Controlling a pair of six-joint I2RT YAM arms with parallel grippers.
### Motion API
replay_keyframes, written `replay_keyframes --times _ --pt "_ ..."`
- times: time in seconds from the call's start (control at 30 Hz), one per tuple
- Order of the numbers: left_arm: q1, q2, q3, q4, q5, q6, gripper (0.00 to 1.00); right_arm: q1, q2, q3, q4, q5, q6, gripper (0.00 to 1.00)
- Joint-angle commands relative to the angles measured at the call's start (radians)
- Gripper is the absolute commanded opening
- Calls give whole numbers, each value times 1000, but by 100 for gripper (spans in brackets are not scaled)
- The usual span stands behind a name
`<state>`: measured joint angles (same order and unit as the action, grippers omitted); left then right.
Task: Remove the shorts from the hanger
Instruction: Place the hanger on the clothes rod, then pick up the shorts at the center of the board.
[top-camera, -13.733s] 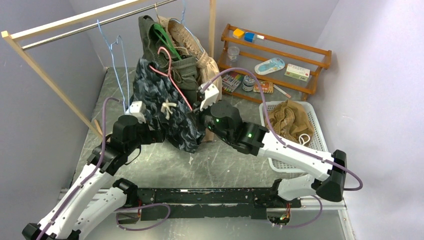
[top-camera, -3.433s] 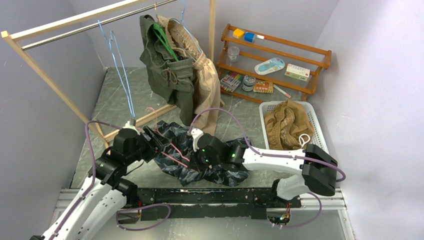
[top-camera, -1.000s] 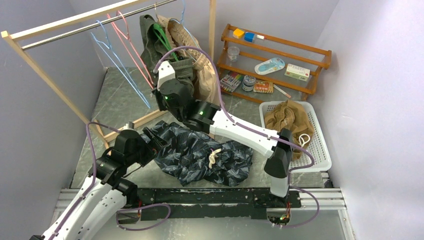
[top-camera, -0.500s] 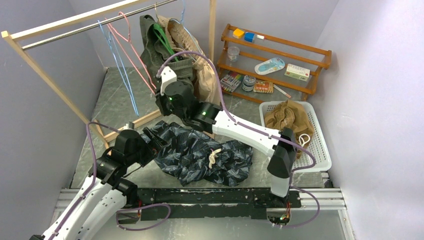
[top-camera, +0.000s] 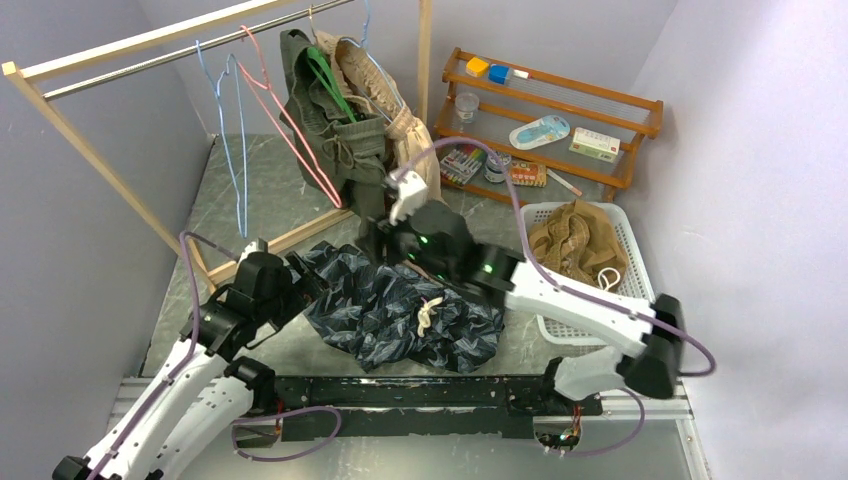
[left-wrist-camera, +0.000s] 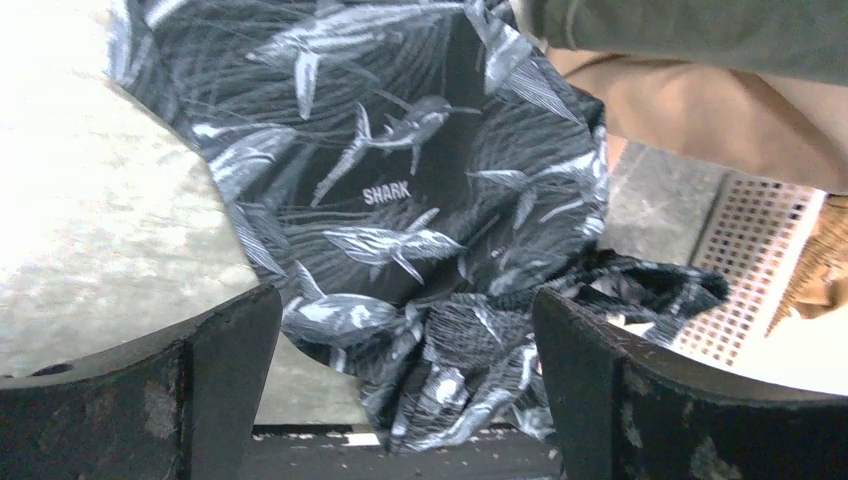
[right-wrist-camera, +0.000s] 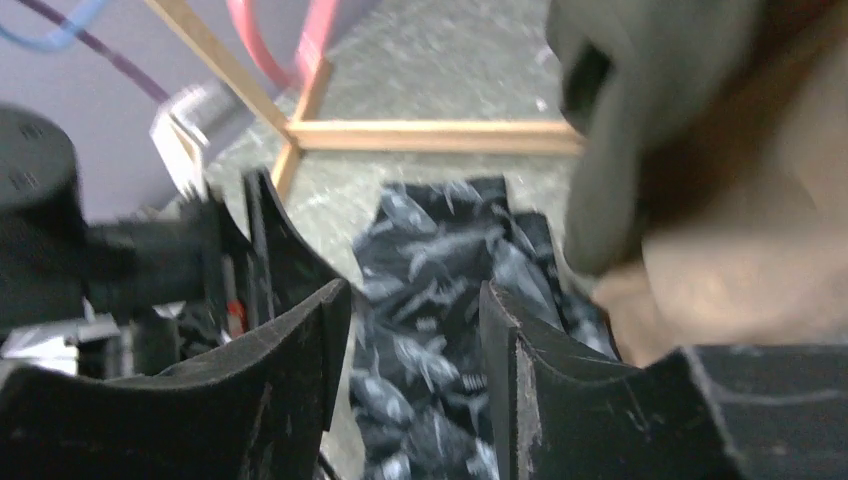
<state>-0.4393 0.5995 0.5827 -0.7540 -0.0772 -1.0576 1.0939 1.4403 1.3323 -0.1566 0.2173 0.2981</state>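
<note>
Down on the table (top-camera: 250, 180), off any hanger: the dark navy shorts (top-camera: 400, 315), crumpled in a broad heap near the front edge, pale drawstring (top-camera: 430, 312) knotted on top. Shark print plain in the left wrist view, with the word SHARK readable on the cloth (left-wrist-camera: 400, 200).

At the heap's left edge, the left gripper (top-camera: 305, 275). Jaws spread wide in its own camera (left-wrist-camera: 405, 330), nothing between them, navy cloth just ahead and below. Touching the cloth or only close to it? Cannot tell.

Over the heap's far edge, the right gripper (top-camera: 375, 235), pointing down and to the left. Fingers apart here too (right-wrist-camera: 415, 300), gap bare, navy pattern (right-wrist-camera: 440, 300) showing through it. Hovering, gripping nothing.

Right beside that wrist, up on the rail (top-camera: 180, 45): the olive green shorts (top-camera: 330, 120) on a green hanger (top-camera: 325, 75), hem just far of the right gripper. Light beige shorts (top-camera: 415, 160) hanging just right of them.

Left along the rail, a pink hanger (top-camera: 300, 130) and a blue hanger (top-camera: 235, 130), both bare wire.

Off to the right, the tan-brown shorts (top-camera: 575, 240) bundled in a white basket (top-camera: 640, 290). Behind it, a wooden shelf (top-camera: 600, 110) with small odds and ends
</note>
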Motion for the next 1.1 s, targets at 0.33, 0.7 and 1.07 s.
replay_keyframes --times 0.33,0.7,1.07 --pt "7 153 7 78 -124 99 99 -89 -267 -541 -120 54 303 77" --pt "7 93 -84 118 -13 -10 99 -155 -113 -347 -385 86 323 82" --pt "7 71 -65 77 -40 -3 99 -143 -86 -398 -471 139 1022 81"
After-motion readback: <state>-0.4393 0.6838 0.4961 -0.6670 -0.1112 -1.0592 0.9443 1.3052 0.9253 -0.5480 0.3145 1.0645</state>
